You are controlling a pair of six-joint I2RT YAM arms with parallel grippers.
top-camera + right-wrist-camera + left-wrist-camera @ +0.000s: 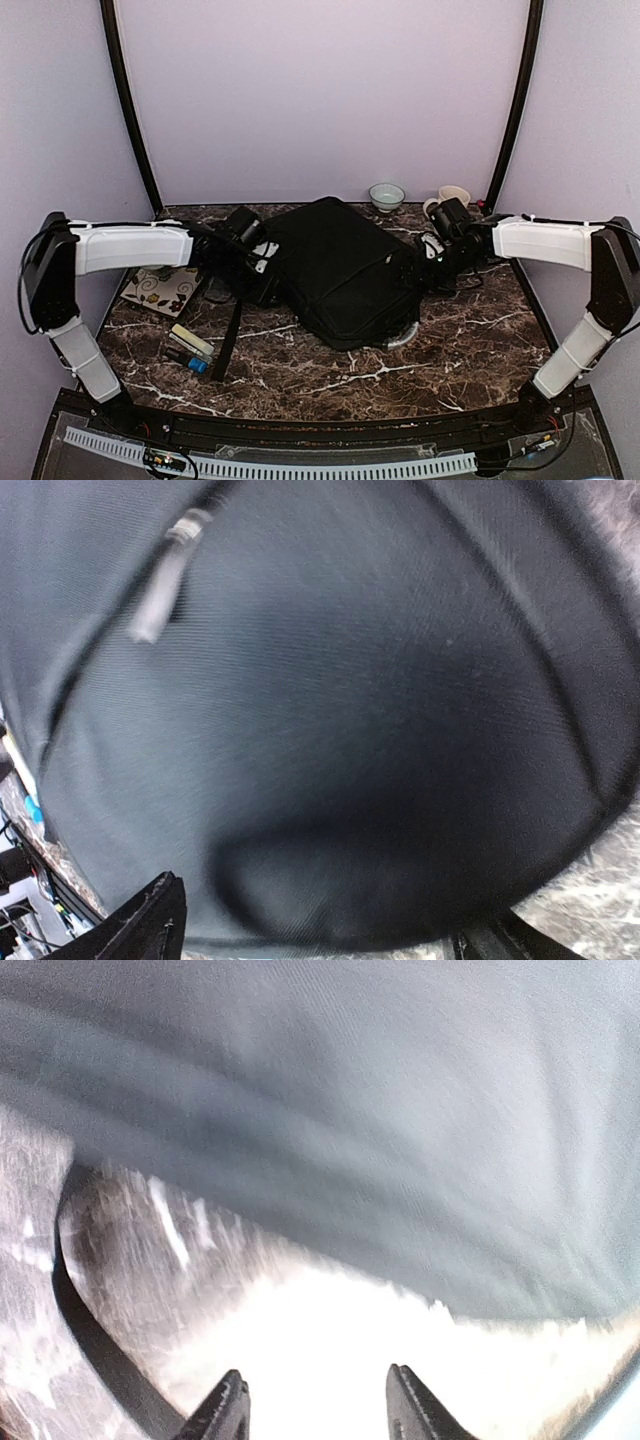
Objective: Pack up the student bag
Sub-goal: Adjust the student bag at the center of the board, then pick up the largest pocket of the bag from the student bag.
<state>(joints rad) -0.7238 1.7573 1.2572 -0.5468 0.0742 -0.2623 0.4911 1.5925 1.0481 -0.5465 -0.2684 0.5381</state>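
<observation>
Top view: student bag (340,270) is lying mid-desk, soft and floppy I'm guessing, left gripper (258,258) and right gripper (428,258) flanking it; bowl (386,196) crowding the far edge, near edge offering room. Left wrist: fingers (225,1412) standing apart, holding nothing. Right wrist: fingers (140,930) standing wide, unclamped, fabric bulging ahead; I'm eyeing the zipper pull (165,575) as a hold.

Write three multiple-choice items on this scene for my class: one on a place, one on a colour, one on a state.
1. Where is the small bowl? A beyond the student bag B inside it C at the near edge
2. The bag's colour? A red B black C blue
3. The left gripper is A shut tight B shut on a spoon C open, empty
Key: A, it stands at the far edge of the table; B, dark fabric throughout; C, fingers apart, nothing between.
</observation>
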